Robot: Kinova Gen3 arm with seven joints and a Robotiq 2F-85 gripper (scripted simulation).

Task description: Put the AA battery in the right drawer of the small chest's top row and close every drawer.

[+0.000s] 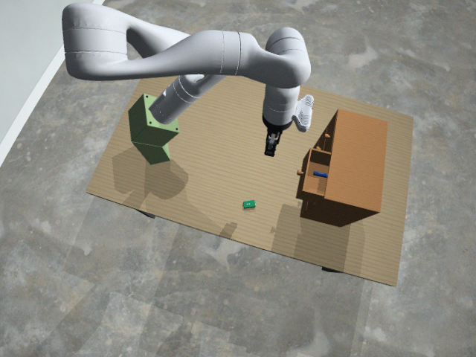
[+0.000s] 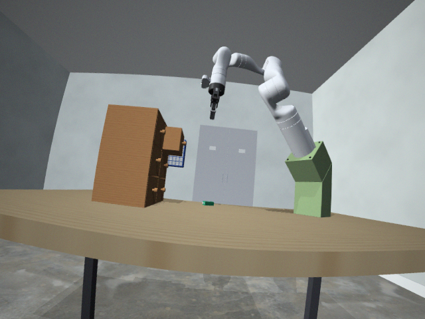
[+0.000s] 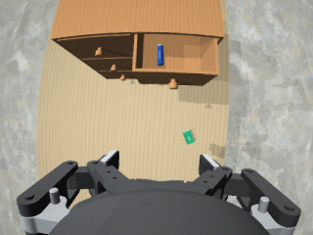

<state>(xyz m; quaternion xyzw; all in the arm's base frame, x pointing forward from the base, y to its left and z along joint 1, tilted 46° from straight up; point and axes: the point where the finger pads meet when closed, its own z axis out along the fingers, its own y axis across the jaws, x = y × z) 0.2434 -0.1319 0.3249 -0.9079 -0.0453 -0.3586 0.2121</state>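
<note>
In the top view, at the left, there is a green stand (image 1: 156, 134) (image 2: 309, 199) which carries the robot arm (image 1: 165, 57) (image 2: 272, 82). More to the right, a small green block (image 1: 248, 204) (image 2: 208, 203) (image 3: 189, 137) lies on the wooden table (image 1: 215, 161) (image 2: 206, 233) (image 3: 112, 113). The hand (image 1: 270, 154) (image 2: 212, 118) (image 3: 158, 162) hangs above the table, pointing down, with its two fingers wide apart and nothing between them; it does not touch the chest. Next comes the right drawer of the top row (image 1: 313, 193) (image 2: 172, 139) (image 3: 152, 76), which is pulled out. The blue battery (image 1: 320, 174) (image 3: 160, 55) lies inside it, on its side. Farthest to the right stands the brown chest (image 1: 357, 161) (image 2: 125, 154) (image 3: 137, 17), upright on the table. The other drawers whose fronts can be seen look pushed in.
</note>
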